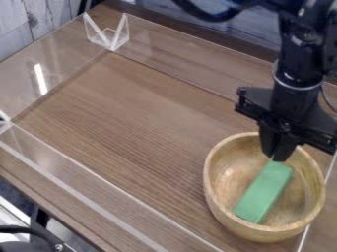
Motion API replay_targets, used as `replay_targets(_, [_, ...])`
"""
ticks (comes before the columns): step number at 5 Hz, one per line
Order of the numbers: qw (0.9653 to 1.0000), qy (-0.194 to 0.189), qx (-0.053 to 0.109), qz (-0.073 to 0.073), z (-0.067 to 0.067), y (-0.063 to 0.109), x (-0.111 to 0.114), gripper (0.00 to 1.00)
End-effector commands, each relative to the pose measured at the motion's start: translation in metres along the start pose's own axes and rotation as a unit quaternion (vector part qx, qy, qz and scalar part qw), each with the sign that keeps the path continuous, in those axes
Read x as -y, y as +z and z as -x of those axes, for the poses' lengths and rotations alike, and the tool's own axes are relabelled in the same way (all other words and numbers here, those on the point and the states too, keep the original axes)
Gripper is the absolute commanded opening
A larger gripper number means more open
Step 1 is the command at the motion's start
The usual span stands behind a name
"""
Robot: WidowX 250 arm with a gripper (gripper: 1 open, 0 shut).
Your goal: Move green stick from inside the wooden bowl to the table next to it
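The green stick lies flat inside the wooden bowl, running from the bowl's upper middle down toward its lower left wall, so that its far end points up at the arm and its near end rests close to the front of the basin. The bowl itself sits on the counter at the lower right of the view, near the clear acrylic wall that runs along the front edge, with another stretch of the same clear wall standing along the far left side. Above the bowl, the black arm comes straight down from the top right, and its hand points downward over the bowl's far half. The two dark fingers are drawn together into a single narrow tip, with no gap visible between them and nothing gripped. That tip hangs just above the stick's upper end; whether it actually touches the green surface cannot be told from this angle. The broad black bracket of the hand spreads out to either side above the bowl's far rim. The brown wood-grain boards stretch away to the left of the bowl.
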State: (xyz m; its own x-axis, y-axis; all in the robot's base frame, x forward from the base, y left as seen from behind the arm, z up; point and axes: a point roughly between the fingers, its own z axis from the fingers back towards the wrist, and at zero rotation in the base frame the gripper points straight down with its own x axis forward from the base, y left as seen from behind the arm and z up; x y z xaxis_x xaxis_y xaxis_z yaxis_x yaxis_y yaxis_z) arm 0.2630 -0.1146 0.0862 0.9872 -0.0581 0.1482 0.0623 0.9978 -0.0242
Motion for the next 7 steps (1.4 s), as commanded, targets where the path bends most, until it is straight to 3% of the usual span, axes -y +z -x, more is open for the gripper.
replay_targets(1, [0.9996, 0.017, 0.022, 0.0, -0.001, 0.018, -0.001, 0.0])
replay_targets(3, [0.9974, 0.065, 0.03, -0.01, -0.008, 0.013, 0.001, 0.0])
replay_targets(5, [0.9977, 0.051, 0.043, -0.007, -0.01, 0.037, -0.016, 0.0])
replay_targets(6, [0.9984, 0.044, 0.035, -0.008, -0.01, 0.019, -0.004, 1.0])
replay_targets(7, [0.9986, 0.043, 0.029, -0.011, -0.012, 0.003, 0.004, 0.0])
